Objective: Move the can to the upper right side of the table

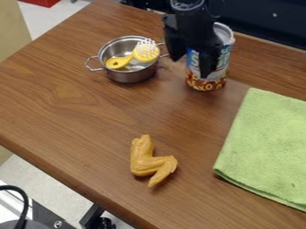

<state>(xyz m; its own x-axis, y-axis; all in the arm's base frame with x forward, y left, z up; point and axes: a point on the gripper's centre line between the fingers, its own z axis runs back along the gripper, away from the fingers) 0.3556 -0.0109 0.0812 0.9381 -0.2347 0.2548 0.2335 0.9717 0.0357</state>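
Note:
The gripper (pixel 191 67) is near the top of the camera view, hanging over the can's left side. It is open, one finger left of the can and the other in front of its label. The can (pixel 220 73), blue, white and red-brown with a metal rim, stands upright on the wooden table (pixel 78 112), right of the pot. The gripper hides part of its upper left side; whether they touch, I cannot tell.
A metal pot (pixel 130 76) with a yellow brush (pixel 145 52) inside stands left of the can. A green cloth (pixel 266 143) lies at the right. A toy chicken wing (pixel 149 162) rests at the lower middle.

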